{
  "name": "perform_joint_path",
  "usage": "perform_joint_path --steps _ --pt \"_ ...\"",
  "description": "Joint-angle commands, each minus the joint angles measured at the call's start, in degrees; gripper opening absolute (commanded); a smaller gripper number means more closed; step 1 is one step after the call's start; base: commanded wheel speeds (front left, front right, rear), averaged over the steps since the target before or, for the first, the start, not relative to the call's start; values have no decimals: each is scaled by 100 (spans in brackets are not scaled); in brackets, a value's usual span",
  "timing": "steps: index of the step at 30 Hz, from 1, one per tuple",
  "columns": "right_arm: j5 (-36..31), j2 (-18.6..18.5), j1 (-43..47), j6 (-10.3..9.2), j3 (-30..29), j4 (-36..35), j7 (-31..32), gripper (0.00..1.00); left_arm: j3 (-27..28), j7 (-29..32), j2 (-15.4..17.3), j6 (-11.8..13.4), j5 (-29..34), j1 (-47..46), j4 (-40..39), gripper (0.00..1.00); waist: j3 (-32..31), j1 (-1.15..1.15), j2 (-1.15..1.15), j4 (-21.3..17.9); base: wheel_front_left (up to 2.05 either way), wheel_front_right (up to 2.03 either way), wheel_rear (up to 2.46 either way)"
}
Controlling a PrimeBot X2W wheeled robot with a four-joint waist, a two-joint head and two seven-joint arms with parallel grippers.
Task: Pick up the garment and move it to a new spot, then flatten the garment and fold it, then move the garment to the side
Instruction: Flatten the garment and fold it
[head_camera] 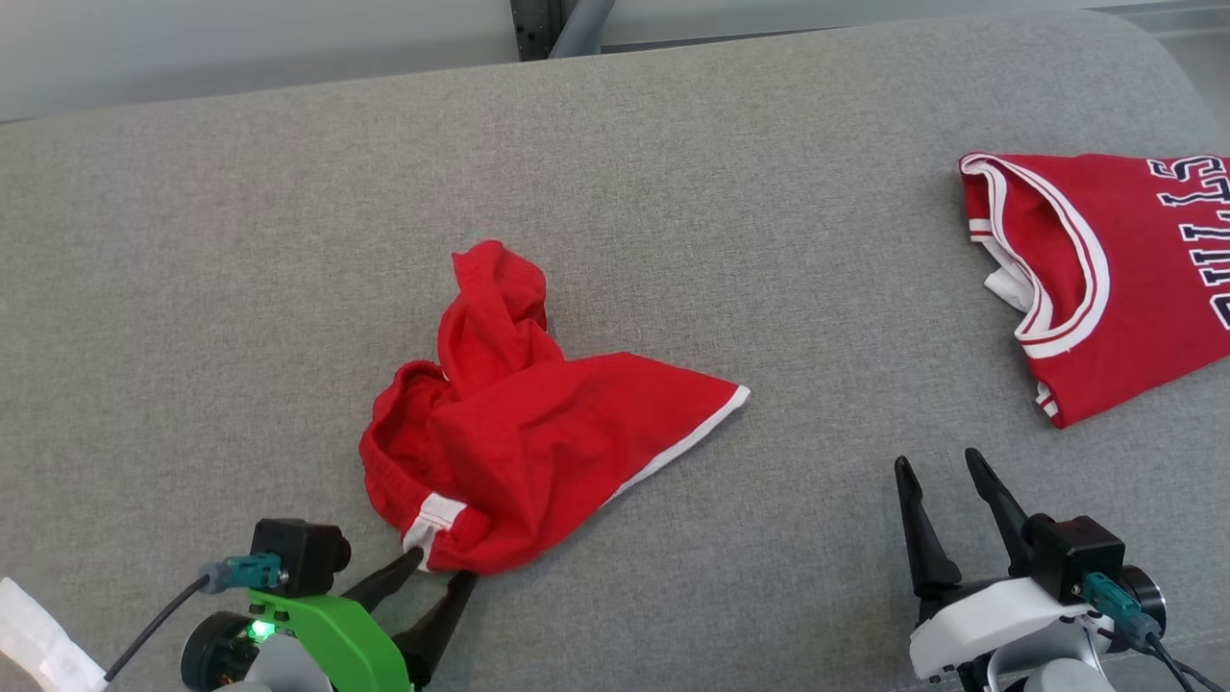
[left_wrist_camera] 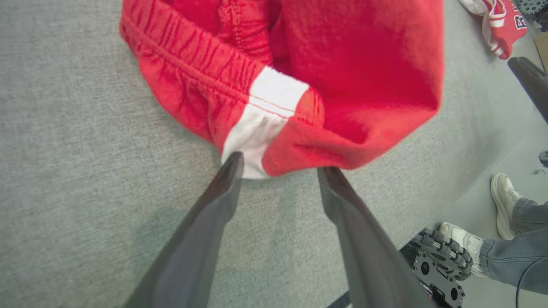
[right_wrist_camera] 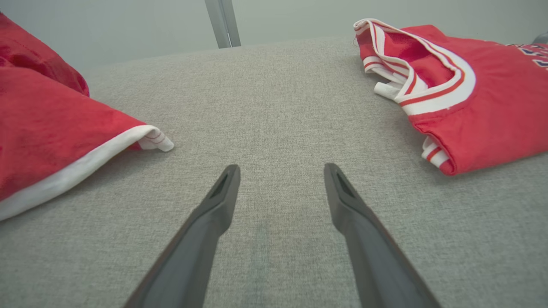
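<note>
The garment (head_camera: 538, 432) is a pair of red shorts with white trim, lying crumpled in the middle of the grey padded table (head_camera: 673, 192). One leg points right, and the gathered waistband (left_wrist_camera: 192, 72) faces my left arm. My left gripper (head_camera: 442, 567) is open at the garment's near edge. Its fingertips (left_wrist_camera: 233, 164) just reach the white side stripe (left_wrist_camera: 265, 111), with no cloth pinched between them. My right gripper (head_camera: 937, 459) is open low over bare table, to the right of the garment's white-hemmed corner (right_wrist_camera: 156, 139).
A red jersey (head_camera: 1124, 279) with white trim and dark lettering lies flat at the table's far right, also in the right wrist view as the jersey (right_wrist_camera: 471, 98). Beyond the table edge, the left wrist view shows a person's shoes (left_wrist_camera: 505, 201) and the robot's wheel (left_wrist_camera: 445, 256).
</note>
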Motion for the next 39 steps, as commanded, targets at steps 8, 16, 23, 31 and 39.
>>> perform_joint_path --steps 8,16,23,31,39 --pt "-13 -18 57 -9 -29 24 -16 100 -18 -46 479 289 509 -141 -794 100 -33 0 63 12 0 0 0" --pt "-18 -18 -60 -9 35 23 -16 100 -7 710 723 129 941 -935 -970 100 17 0 63 42 0 0 0" --pt "38 -16 -66 -9 95 46 -16 100 -188 1658 392 -483 1639 -1366 -359 100 53 0 63 -128 0 0 0" --pt "107 -18 31 -9 66 72 -16 100 -234 2517 293 -1118 2092 -1351 -115 100 48 0 63 -269 0 0 0" --pt "136 -18 59 -9 32 41 -16 100 -205 2579 454 -1079 1935 -1180 -52 100 32 0 63 -279 0 0 0"
